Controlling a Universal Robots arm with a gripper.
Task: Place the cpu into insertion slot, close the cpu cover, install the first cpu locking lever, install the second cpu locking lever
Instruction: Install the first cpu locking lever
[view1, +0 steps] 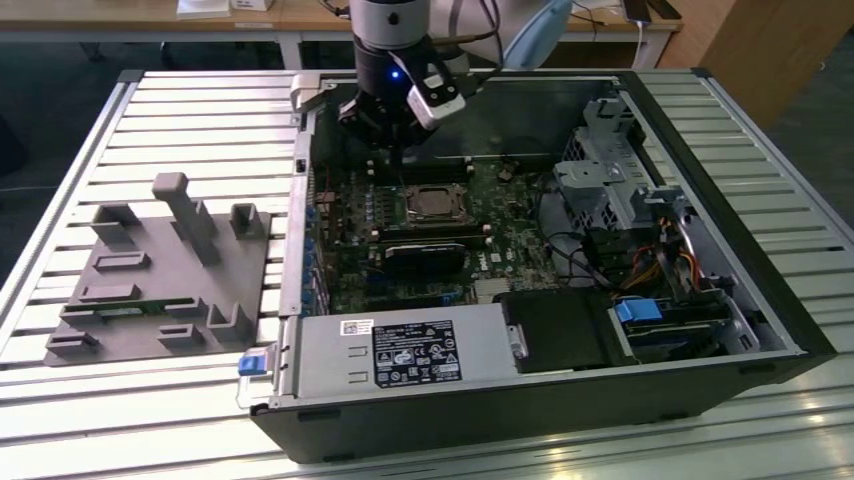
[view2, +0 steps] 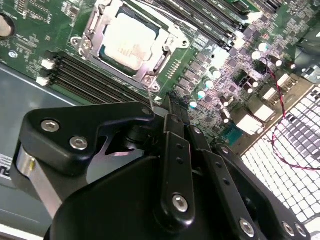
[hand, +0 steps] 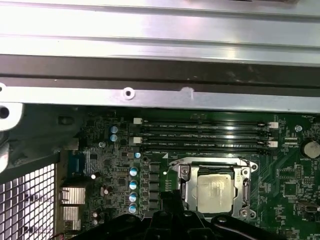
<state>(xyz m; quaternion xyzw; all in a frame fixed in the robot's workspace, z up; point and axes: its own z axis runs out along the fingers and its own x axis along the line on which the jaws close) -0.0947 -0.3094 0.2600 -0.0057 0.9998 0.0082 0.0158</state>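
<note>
The cpu (view2: 131, 41) lies flat in the insertion slot (view2: 100, 50) on the green board, its silver top showing. The cpu cover (view2: 165, 46) lies down around it as a silver frame. In the first wrist view the cpu (hand: 215, 192) sits inside the cover (hand: 214, 166). My gripper (view2: 171, 102) hangs just off one corner of the socket, fingers together with nothing held. A thin silver rod (view2: 150, 95) stands up at that corner beside the fingertips. In the exterior view the gripper (view1: 387, 150) is above the board behind the cpu (view1: 434, 203).
Long black memory slots (hand: 205, 135) run beside the socket, toward the case's metal wall (hand: 160, 50). A drive cage (view1: 607, 170) and cables fill the exterior view's right of the case. A grey fixture tray (view1: 160, 270) lies outside on the slatted table.
</note>
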